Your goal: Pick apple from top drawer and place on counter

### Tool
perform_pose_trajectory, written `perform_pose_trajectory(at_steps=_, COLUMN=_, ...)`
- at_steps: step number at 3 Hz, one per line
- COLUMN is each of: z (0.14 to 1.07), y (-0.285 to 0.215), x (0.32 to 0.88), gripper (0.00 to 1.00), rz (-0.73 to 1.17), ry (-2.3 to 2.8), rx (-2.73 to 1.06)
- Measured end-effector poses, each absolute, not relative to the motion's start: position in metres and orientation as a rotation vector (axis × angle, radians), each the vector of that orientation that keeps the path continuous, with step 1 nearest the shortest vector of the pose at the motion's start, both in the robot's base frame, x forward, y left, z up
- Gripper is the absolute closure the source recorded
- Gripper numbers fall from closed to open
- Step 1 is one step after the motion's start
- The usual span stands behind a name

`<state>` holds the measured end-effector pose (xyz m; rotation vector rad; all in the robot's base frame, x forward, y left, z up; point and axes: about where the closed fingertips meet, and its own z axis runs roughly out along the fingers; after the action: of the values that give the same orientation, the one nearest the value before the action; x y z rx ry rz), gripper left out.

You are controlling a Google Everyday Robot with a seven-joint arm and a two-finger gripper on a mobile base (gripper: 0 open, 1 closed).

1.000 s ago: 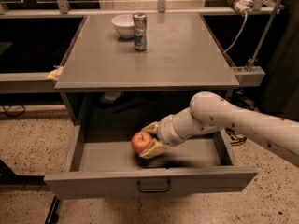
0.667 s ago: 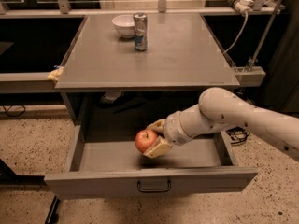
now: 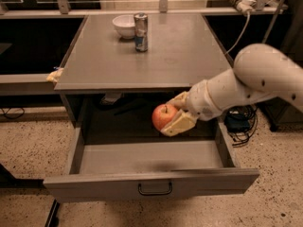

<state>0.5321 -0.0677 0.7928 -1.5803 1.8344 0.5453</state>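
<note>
The red apple (image 3: 163,116) with yellowish patches is held in my gripper (image 3: 174,114), whose pale fingers (image 3: 179,124) are shut on it from the right. The apple hangs in the air above the open top drawer (image 3: 151,159), just below the front edge of the counter (image 3: 142,60). The grey drawer is pulled out, with its dark loop handle (image 3: 155,189) at the centre of the front panel. My white arm comes in from the right.
A white bowl (image 3: 124,25) and a drink can (image 3: 140,31) stand at the counter's back left. A yellowish object (image 3: 55,74) lies on the left shelf. Cables (image 3: 239,124) hang at the right of the drawer. Speckled floor surrounds the unit.
My gripper has lifted the apple up from the drawer floor and to the right, to just under the counter's front edge.
</note>
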Motion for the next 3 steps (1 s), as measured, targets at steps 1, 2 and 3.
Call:
perform_pose_trajectory(at_steps=1, z=0.871, y=-0.099, x=0.545, gripper=1.00, rz=0.431, ry=1.882, rx=-1.557)
perform_pose_trajectory(at_steps=2, z=0.891, y=-0.106, x=0.550, gripper=1.00, rz=0.411, ry=1.870, rx=-1.543)
perform_pose_trajectory(at_steps=3, z=0.890, y=-0.105, x=0.551, gripper=1.00, rz=0.409, ry=1.871, rx=-1.541)
